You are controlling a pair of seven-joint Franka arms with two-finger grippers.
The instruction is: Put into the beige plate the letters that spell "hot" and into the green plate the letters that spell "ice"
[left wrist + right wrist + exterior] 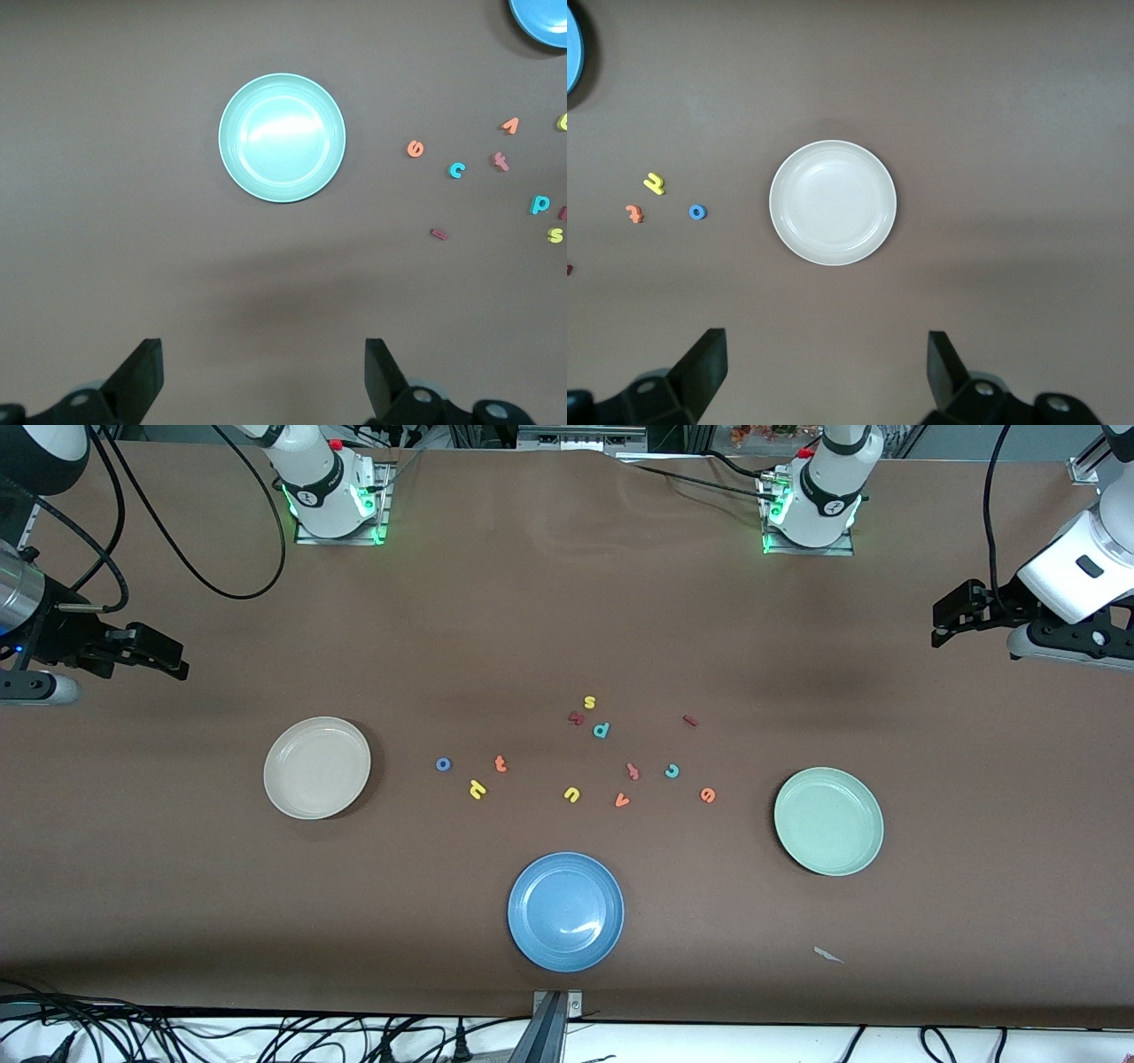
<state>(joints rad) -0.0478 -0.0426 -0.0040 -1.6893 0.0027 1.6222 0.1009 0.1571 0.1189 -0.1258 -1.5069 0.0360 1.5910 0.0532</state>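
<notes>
Front view: beige plate point(317, 767) lies toward the right arm's end, green plate point(828, 821) toward the left arm's; both are empty. Between them lie o point(443, 763), t point(500, 763), h point(477, 788), i point(690, 720), c point(672, 771), e point(707, 794).

Left wrist view: left gripper point(264, 376) fully open, empty, over bare table near the green plate.

Right wrist view: right gripper point(827, 372) fully open, empty, near the beige plate.

the blue plate point(542, 19) is cut off by the edge in both wrist views — only a sliver shows. beside it, the yellow u point(563, 121) and a dark red letter point(563, 212) are clipped too — shape unreadable.
</notes>
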